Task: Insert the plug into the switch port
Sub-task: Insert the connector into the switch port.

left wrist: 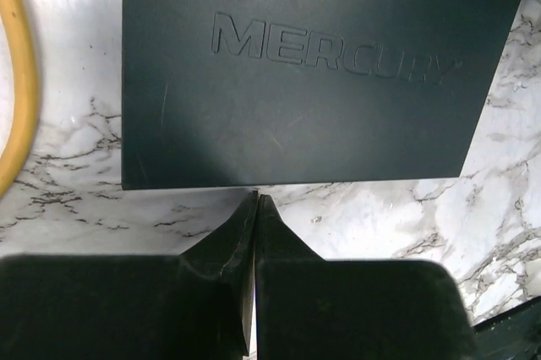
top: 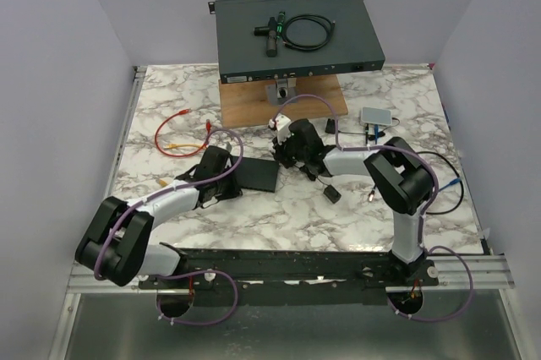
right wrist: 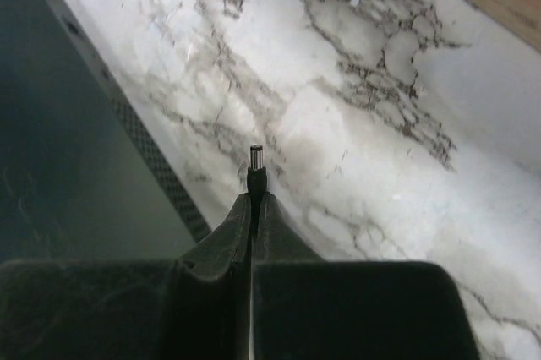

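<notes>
The left tool (left wrist: 256,199) is shut tight with nothing in it; its tips sit right at the near edge of the switch (left wrist: 321,73), and I cannot tell if they touch it; in the top view the switch is at 3 o'clock from this tool. The switch lies flat on the tabletop (right wrist: 355,123), between the two tools. The right tool (right wrist: 255,199) is clenched on the plug (right wrist: 256,160); only the little metal tip pokes out past the fingers. In the right wrist view the tip points to 12 o'clock, and the switch is at 9 o'clock from it, near but apart; so the plug points along the side of the switch, not into it. I cannot see the port; I think the plug must turn toward the switch before it can go in.
</notes>
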{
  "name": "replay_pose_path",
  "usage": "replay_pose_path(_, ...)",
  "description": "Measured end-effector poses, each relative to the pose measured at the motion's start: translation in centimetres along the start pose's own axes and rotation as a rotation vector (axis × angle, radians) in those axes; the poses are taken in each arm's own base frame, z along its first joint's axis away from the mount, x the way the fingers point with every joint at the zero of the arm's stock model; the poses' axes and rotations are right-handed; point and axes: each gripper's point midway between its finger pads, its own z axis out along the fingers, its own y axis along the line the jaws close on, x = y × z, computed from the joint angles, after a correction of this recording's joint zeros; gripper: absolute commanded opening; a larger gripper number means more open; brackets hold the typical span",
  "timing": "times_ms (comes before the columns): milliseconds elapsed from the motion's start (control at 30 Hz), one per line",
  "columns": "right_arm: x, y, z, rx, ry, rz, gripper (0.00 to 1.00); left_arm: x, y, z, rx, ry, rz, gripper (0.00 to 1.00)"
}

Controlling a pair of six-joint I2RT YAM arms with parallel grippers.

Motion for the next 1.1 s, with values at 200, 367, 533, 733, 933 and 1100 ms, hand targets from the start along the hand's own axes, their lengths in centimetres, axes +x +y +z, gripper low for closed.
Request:
replay_pose_path(200,1.7,1.0,-2.5,-0.024,0.02,0.009,0.01,-0.8,0.0,0.5,-0.031,-0.003,-0.015,0.0)
replay_pose_path(367,2.6,2.5,-3.9,-0.05,0.015,0.007,0.01,-1.4,0.5,0.5,-0.092,0.005,-0.024,0.0)
replay_pose_path(533,2.8,4.3,-4.3,-0.086,-0.006,-0.011,0.01,-2.6,1.1,0.7,-0.169,-0.005,-0.025,0.0)
replay_pose_path(733,1.5,3.1,-4.8,0.003,-0.045,-0.015,0.01,-3.1,1.5,0.5,-0.199,-0.014,-0.024,0.0)
replay_pose_path(933,-0.8,1.3,-4.9,0.103,-0.094,-0.013,0.01,-3.1,1.7,0.0,-0.211,-0.028,-0.028,0.0)
replay_pose_path(1100,-2.8,1.3,-3.7,0.097,-0.142,0.001,0.01,-3.5,2.0,0.0,-0.237,-0.041,-0.041,0.0)
